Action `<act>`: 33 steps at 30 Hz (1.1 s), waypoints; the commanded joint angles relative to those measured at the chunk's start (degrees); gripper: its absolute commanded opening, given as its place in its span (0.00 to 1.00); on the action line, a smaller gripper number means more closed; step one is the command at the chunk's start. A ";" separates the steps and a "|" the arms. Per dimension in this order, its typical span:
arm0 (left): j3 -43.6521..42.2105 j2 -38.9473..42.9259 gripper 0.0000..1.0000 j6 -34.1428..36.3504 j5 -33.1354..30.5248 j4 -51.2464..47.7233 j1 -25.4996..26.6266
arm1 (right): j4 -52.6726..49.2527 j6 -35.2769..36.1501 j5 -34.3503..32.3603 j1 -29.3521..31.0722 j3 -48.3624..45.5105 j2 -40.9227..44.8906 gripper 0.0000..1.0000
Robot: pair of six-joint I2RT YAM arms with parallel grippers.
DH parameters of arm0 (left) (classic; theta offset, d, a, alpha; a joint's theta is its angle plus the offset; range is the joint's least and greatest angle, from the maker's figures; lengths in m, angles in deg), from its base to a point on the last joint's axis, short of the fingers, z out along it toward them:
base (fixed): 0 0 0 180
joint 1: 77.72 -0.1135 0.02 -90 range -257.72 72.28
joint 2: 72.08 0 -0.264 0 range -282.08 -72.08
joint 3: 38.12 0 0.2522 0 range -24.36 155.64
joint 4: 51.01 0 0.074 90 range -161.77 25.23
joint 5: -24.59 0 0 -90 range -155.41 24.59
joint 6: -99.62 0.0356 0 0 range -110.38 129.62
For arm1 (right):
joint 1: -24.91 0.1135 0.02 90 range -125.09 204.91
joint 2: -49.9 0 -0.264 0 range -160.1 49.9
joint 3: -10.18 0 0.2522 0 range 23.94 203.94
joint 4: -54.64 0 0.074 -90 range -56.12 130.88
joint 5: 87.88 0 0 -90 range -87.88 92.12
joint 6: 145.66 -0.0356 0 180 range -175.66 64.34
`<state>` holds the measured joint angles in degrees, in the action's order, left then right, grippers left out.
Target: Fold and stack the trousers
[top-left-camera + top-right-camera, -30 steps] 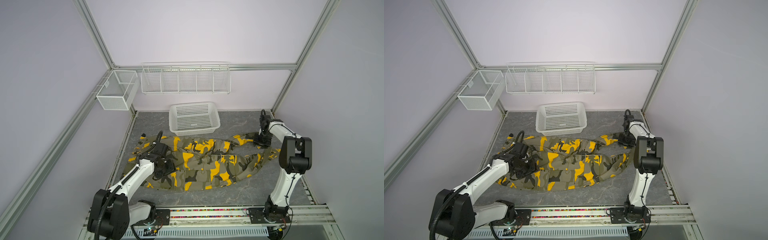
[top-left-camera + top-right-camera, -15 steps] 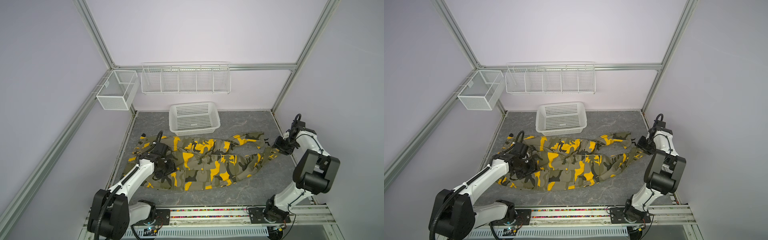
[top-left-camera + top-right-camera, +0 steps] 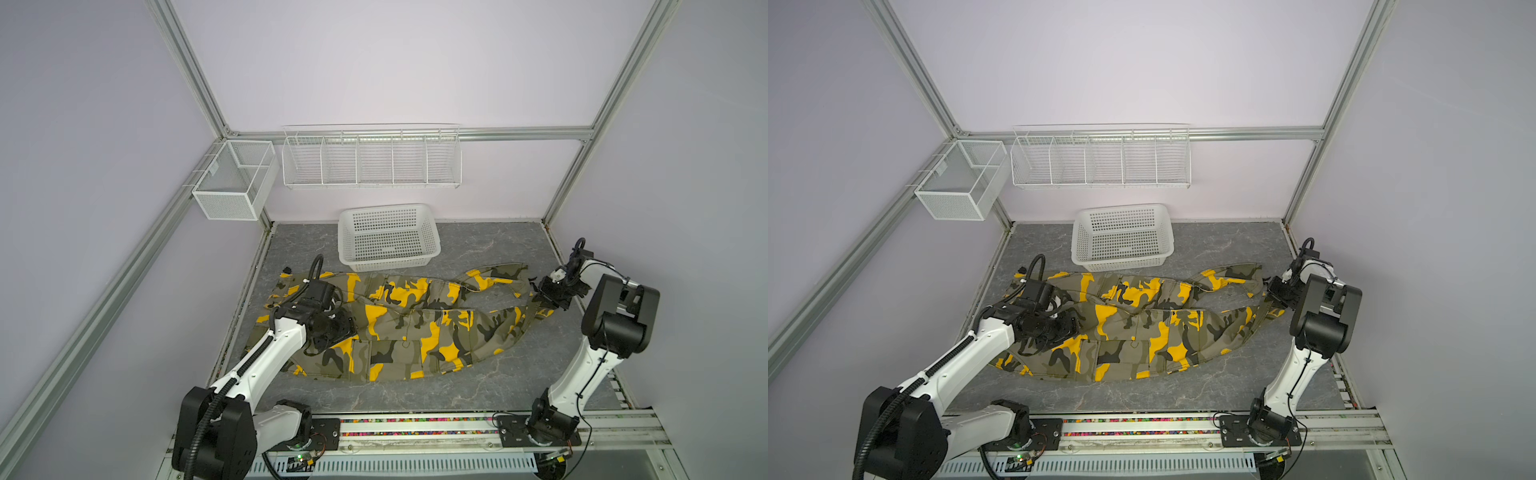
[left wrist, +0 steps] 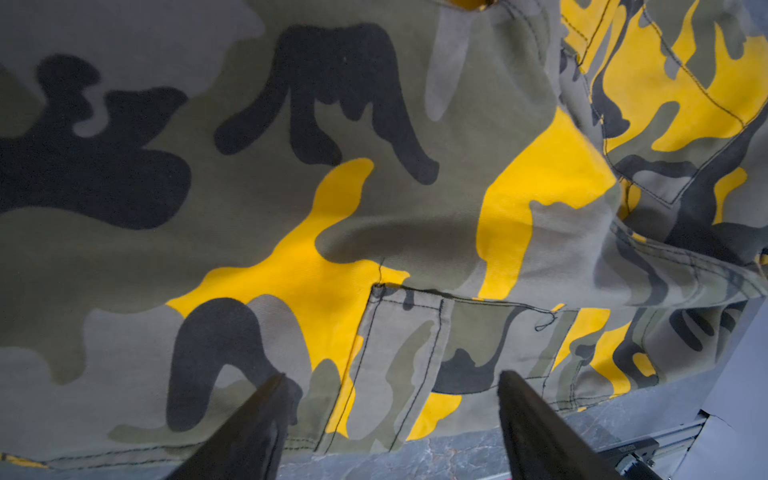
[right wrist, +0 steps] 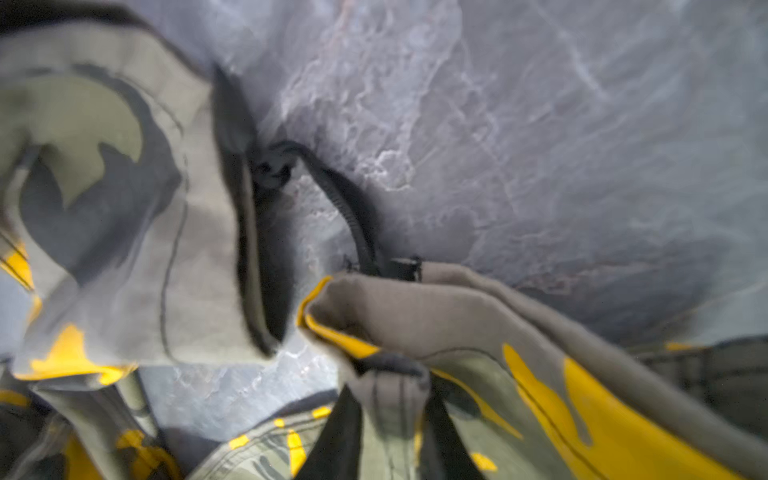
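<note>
The right pincer (image 5: 392, 399) we see clamped on a fold of cloth at one leg end of the large camouflage cargo trousers (image 3: 415, 324), olive green cloth with yellow and black patches. In both top views it sits at their right end. The left pincer (image 4: 390, 386) stands wide open with nothing between its fingers, just over the cloth near the trousers' left end. The trousers lie spread left to right across the grey marbled bench (image 3: 478, 245), just on the near side of the white plastic lattice basket (image 3: 386, 262).
</note>
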<state>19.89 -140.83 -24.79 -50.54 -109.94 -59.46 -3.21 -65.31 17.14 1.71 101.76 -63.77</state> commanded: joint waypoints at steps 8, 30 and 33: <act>0.57 -4.80 0.78 1.02 -2.86 0.58 -0.31 | -8.74 -3.36 -4.47 -1.85 -1.78 11.90 0.06; 11.58 -17.12 0.78 2.48 -9.66 -4.76 -1.12 | -19.65 -21.48 -24.86 -16.00 -23.95 47.60 0.42; 13.95 -16.60 0.80 5.12 -9.71 -4.58 -1.12 | -19.05 -24.11 -19.84 -13.99 -22.10 49.47 0.46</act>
<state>30.99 -157.66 -22.67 -59.19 -112.98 -60.20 -21.38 -86.16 -4.43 -13.72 77.52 -16.32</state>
